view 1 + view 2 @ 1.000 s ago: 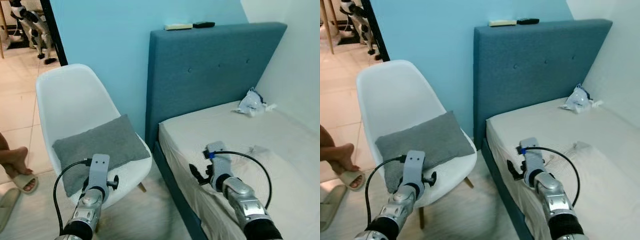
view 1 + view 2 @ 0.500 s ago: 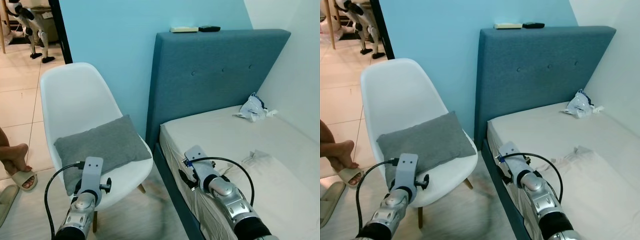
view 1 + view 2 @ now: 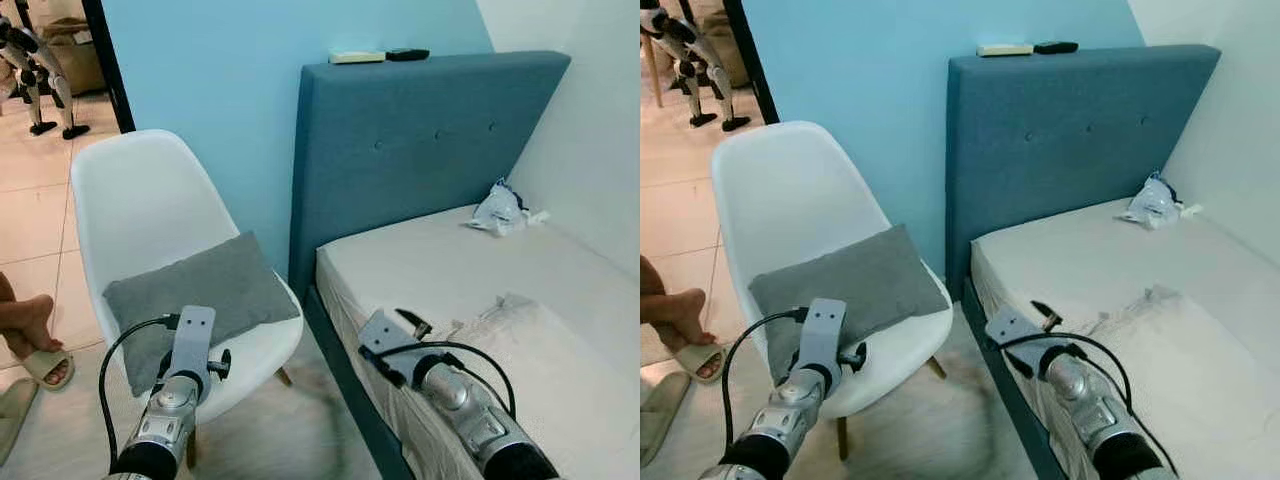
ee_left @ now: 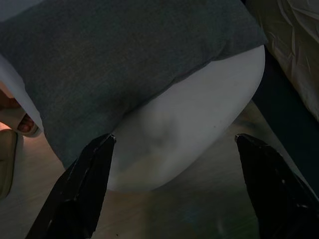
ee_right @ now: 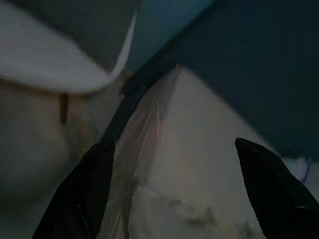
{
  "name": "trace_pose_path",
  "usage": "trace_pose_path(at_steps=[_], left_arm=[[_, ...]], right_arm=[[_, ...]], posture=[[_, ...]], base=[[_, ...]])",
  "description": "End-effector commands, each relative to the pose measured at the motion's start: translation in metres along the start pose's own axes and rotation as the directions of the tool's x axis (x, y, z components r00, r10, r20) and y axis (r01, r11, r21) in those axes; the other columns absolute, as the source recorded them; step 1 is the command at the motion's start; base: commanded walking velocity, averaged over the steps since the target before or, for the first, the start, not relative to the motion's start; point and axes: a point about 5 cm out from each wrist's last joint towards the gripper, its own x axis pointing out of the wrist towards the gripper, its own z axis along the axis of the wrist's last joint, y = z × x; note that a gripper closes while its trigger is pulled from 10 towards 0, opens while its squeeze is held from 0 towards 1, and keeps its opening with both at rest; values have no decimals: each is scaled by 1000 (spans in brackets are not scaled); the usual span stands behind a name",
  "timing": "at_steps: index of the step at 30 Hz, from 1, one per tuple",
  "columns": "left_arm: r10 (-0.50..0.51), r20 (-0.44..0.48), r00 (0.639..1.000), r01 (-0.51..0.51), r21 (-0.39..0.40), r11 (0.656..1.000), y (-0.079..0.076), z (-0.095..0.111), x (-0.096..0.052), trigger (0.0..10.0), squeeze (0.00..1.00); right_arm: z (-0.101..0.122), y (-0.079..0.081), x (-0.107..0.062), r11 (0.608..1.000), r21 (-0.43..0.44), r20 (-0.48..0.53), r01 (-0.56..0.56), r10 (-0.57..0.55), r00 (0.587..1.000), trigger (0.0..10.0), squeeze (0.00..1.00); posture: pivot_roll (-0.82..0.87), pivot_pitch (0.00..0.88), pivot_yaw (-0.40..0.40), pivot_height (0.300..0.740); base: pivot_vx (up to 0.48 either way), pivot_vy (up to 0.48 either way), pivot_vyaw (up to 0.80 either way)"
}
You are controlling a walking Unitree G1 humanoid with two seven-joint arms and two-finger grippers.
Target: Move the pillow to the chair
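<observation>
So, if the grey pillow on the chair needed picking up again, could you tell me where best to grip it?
Probably the grey pillow's front corner overhanging the white chair's seat edge. It lies flat, so the open left gripper, already nearby, could come from the front and pinch that soft edge.

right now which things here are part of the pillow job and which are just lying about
Part of the job:
- grey pillow, lying on the seat
- white chair
- left hand, open above the chair's front edge

Just lying about:
- bed with blue headboard
- crumpled white bag on the mattress
- two flat things on top of the headboard
- person's foot in a sandal on the floor
</observation>
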Motion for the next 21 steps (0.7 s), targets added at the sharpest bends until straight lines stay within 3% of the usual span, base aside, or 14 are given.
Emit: trace_pose_path(at_steps=[1, 4, 5, 8, 12, 13, 21], left_arm=[[-8, -14, 1000, 8, 15, 1000, -1, -2, 0, 10000, 0], [-10, -15, 1000, 10, 13, 1000, -1, -1, 0, 10000, 0], [-14, -16, 1000, 14, 15, 1000, -2, -1, 1, 10000, 0], [-26, -16, 1000, 26, 20, 999, -5, 0, 1, 10000, 0], [-32, -15, 999, 33, 24, 999, -7, 1, 1, 10000, 0], [-34, -16, 999, 34, 26, 999, -7, 1, 1, 10000, 0], [-34, -19, 999, 35, 35, 999, -4, 1, 1, 10000, 0]], right_arm=[[2, 0, -1, 1000, -19, 55, 18, -17, 998, 10000, 0], [10, 2, -1, 1000, 9, 141, -3, 1, 990, 10000, 0], [18, 5, -2, 997, -1, 242, -77, 75, 968, 10000, 0], [16, 5, -1, 996, -3, 233, -87, 85, 969, 10000, 0], [14, 6, -1, 991, 50, 233, -121, 106, 967, 10000, 0], [15, 7, -2, 981, 111, 257, -159, 126, 958, 10000, 0], [13, 7, -1, 966, 167, 281, -199, 147, 948, 10000, 0]], posture=[[-64, 36, -32, 740], [-72, 39, -24, 740], [-75, 39, -17, 740], [-74, 40, -15, 740], [-74, 38, -13, 740], [-73, 41, -9, 740], [-70, 40, -4, 740]], base=[[0, 0, 0], [0, 0, 0], [0, 0, 0], [0, 0, 0], [0, 0, 0], [0, 0, 0], [0, 0, 0]])
